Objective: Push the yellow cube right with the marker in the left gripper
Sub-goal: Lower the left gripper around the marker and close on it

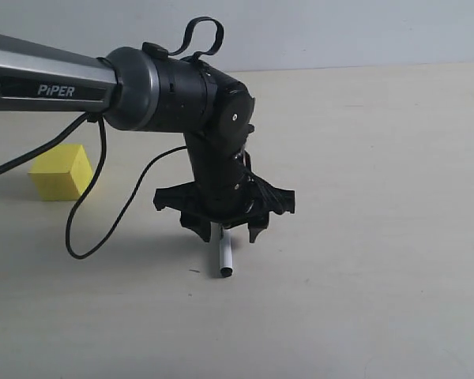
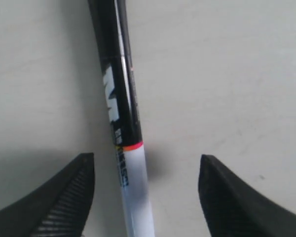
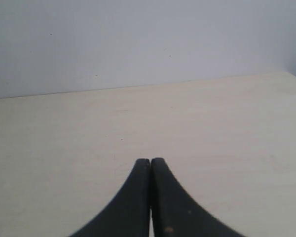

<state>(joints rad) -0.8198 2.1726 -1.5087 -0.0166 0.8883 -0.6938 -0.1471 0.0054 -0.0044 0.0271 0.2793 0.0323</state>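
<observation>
The chief hazard is the grip. The left tool point(image 1: 227, 235) stands wide, its fingers point(image 2: 64, 197) clear of the marker point(image 1: 223, 254) on both sides. The marker seems to lie on the bench point(image 1: 379, 237) rather than hang in a hold, though that cannot be told for certain. If the arm swept off like this, the marker would likely be left behind, and an off-centre closing could roll it or clamp it askew.

The second hazard is position. The yellow cube point(image 1: 59, 172) sits well apart from the tool, on the left of the exterior view, so the marker must reach the cube's far side before any push right. A careless pass — or the looping cable point(image 1: 83, 207) hanging just beside the cube — might nudge it the wrong way.

The marker's long axis runs toward and away from the exterior camera, across the push line. Its black end tip faces the viewer, and the black half lies beyond the red band point(image 2: 129, 146). The right tool point(image 3: 150, 170) is pressed closed on nothing.
</observation>
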